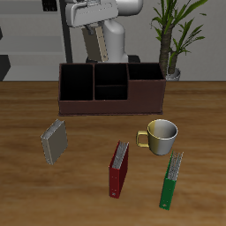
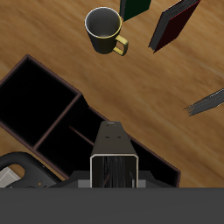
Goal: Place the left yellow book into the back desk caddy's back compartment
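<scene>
The left yellow book, a slim grey-tan hardback, is held in my gripper above the caddy; its edge also shows in the wrist view. The back desk caddy, a long maroon-brown box with a black inside, stands at the table's back and shows below the hand in the wrist view. Its back compartment is the small middle cell nearer the robot's base, and it looks empty. My gripper hangs high above the caddy, holding the book. Its fingers do not show clearly.
A pale mug stands in front of the caddy. A dark red book and a green book lie near the table's front edge. A potted plant stands behind the caddy.
</scene>
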You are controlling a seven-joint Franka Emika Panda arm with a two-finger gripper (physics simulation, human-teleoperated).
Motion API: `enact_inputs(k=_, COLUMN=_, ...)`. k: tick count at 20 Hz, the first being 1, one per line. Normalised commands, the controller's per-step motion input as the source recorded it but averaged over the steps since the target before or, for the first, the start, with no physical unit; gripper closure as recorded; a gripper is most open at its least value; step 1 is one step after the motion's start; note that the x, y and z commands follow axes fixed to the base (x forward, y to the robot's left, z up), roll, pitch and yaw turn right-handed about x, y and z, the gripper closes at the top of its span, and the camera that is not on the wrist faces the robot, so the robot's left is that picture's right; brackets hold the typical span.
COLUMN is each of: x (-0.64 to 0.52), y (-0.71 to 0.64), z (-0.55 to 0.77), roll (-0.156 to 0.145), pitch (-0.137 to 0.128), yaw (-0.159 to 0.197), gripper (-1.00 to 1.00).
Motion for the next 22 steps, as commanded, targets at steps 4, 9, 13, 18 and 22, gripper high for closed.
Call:
enact_inputs(k=4, x=-0.09, y=0.12, z=-0.01, roll=0.029, pitch=-0.006, yaw=0.244, gripper=1.0)
enact_inputs(k=9, x=-0.01, y=0.21, z=0.03, roll=0.037, pitch=0.007, yaw=0.196, gripper=1.0)
enact_inputs(k=13, x=0.0, y=0.18, z=0.01, roll=0.023, pitch=-0.014, yaw=0.212, gripper=1.0)
enact_inputs(k=18, x=0.0, y=0.06, z=-0.07, roll=0.003, pitch=0.017, yaw=0.177, gripper=1.0)
enact_inputs(k=22, x=-0.04, y=0.03, z=-0.13, roll=-0.005, pitch=0.033, yaw=0.143, gripper=1.0)
